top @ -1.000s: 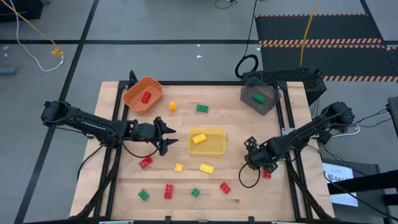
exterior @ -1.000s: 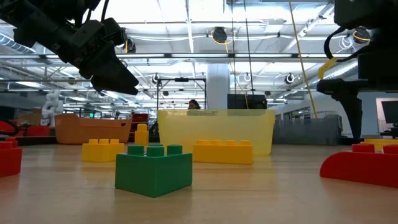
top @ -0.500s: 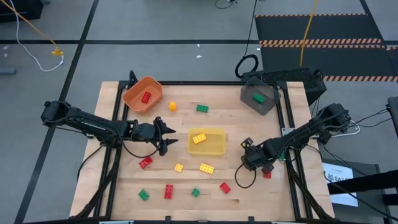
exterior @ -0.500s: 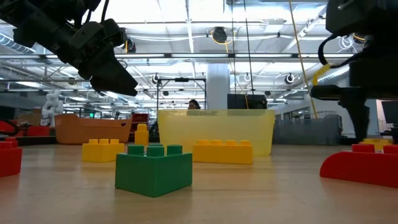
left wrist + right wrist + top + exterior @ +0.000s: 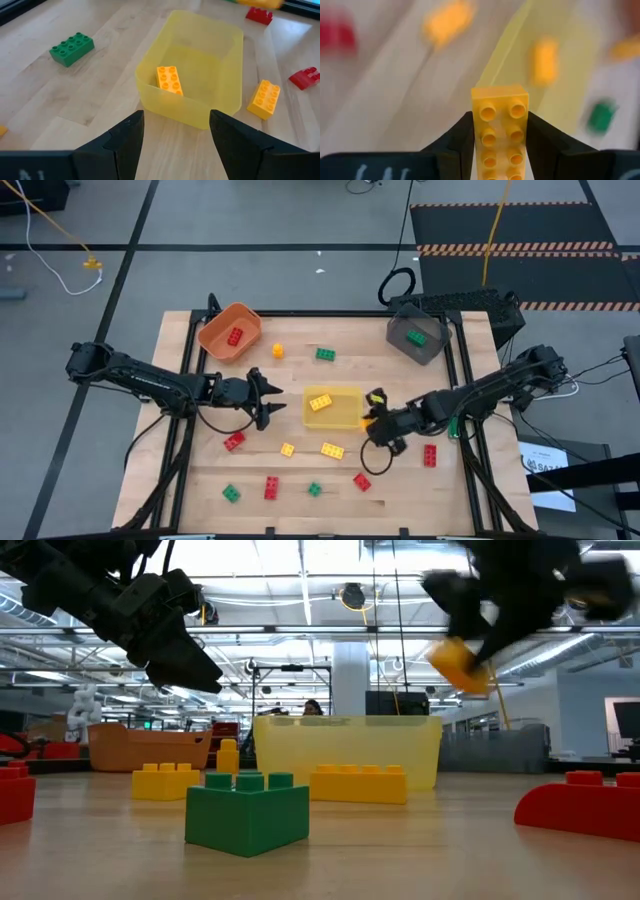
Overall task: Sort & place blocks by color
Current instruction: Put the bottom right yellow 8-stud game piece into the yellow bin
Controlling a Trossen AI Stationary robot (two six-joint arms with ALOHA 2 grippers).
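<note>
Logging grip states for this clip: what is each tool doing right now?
Left tool: open, empty, facing the yellow bin.
Right tool: shut on a yellow block, near the yellow bin.

Light wooden table point(image 5: 190, 480) bearing three plastic bins: orange point(image 5: 217, 340) at one far corner, dark grey point(image 5: 432, 341) opposite, apparently tilted; translucent yellow point(image 5: 345, 416) mid-table.

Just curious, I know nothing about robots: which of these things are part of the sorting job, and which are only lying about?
Job:
- blocks
- yellow block in right end effector
- orange bin, yellow bin, grey bin

Lying about:
- yellow cable on floor
- striped mat
</note>
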